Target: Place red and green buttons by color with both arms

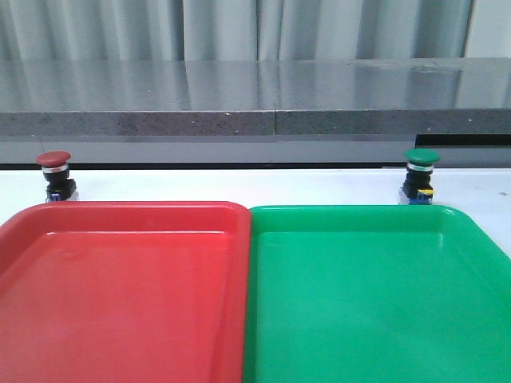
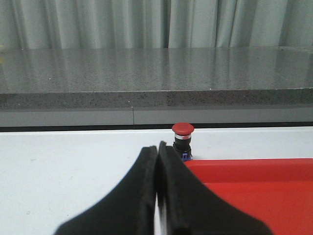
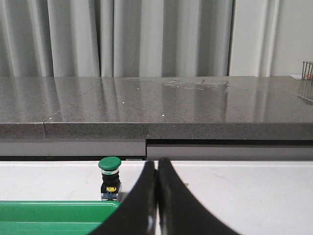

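Observation:
The red button [image 1: 55, 172] stands upright on the white table behind the red tray's far left corner. It also shows in the left wrist view [image 2: 183, 140]. The green button [image 1: 420, 175] stands upright behind the green tray's far right corner and shows in the right wrist view [image 3: 109, 177]. My left gripper [image 2: 157, 149] is shut and empty, well short of the red button. My right gripper [image 3: 157, 163] is shut and empty, short of the green button. Neither arm shows in the front view.
A red tray [image 1: 120, 215] and a green tray [image 1: 351, 217] lie side by side, touching, at the front of the table. A grey stone ledge [image 1: 255, 120] runs across behind the buttons, with curtains beyond it.

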Tool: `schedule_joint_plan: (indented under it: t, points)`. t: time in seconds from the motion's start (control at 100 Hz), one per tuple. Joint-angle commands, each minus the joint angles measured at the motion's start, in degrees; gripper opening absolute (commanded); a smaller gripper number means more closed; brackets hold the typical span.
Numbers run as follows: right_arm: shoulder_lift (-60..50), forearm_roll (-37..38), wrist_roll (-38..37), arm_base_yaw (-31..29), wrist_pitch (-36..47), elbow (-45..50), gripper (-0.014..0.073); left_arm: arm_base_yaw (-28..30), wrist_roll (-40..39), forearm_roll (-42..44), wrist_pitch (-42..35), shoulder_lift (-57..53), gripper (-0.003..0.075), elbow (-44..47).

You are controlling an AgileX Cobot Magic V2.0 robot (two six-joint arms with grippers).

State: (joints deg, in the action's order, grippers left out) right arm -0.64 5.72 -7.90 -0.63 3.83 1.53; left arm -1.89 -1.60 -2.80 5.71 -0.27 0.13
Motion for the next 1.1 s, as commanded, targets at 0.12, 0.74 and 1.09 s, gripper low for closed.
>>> schedule_joint_plan:
  t: [0.12, 0.74, 1.09]
  points:
    - [-1.23, 0.54, 0.09, -0.33, 4.64, -1.03, -0.0064, -0.50, 0.03, -0.41, -4.11, -1.69, -0.0020, 0.69]
    - [-1.23, 0.54, 0.09, -0.33, 4.64, -1.03, -0.0064, -0.50, 0.03, 0.12, -5.71, -1.69, -0.0020, 0.59]
    - [-1.23, 0.54, 0.09, -0.33, 4.64, -1.03, -0.0064, -0.50, 0.03, -1.41, -2.28, -0.80, -0.0021, -7.00]
